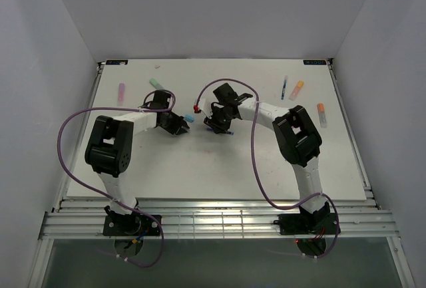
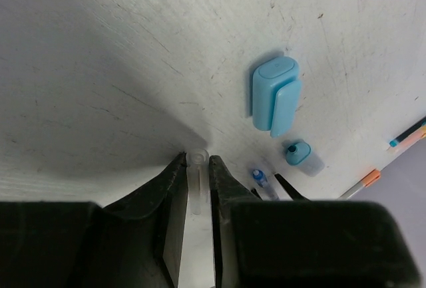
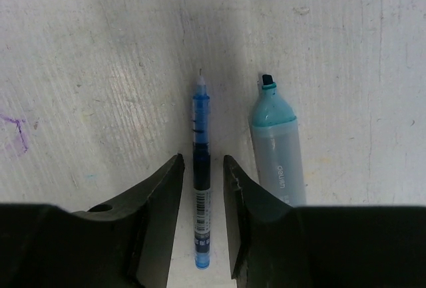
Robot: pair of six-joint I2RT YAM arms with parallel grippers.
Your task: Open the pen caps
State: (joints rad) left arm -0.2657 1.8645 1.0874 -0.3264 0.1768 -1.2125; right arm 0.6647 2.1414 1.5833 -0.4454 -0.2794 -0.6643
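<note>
The left hand (image 2: 197,163) is pinched narrow on a clear cap (image 2: 198,157). The cap is a translucent little tube lying along the fingers, its rounded end poking just past the fingertips and pointing away from the wrist. Just beyond, a light blue cap (image 2: 275,95) of smooth, blocky plastic with a flat clip lies loose on the scuffed white table (image 3: 80,68).

The right hand (image 3: 203,161) straddles a thin blue pen (image 3: 201,128). The pen is uncapped, its needle tip points straight away from the wrist, its long axis runs in line with the fingers, and a barcode label wraps its near end. The jaws stand narrow, and I cannot tell whether they press the barrel. Just beside it and parallel lies a teal highlighter (image 3: 276,142) with a frosted barrel, its bare dark chisel tip pointing the same way.

Toward the far edge lie a pink highlighter (image 1: 122,91) and a green highlighter (image 1: 154,82) on the left. On the right are a second thin pen (image 1: 284,87) and an orange highlighter (image 1: 296,90).
</note>
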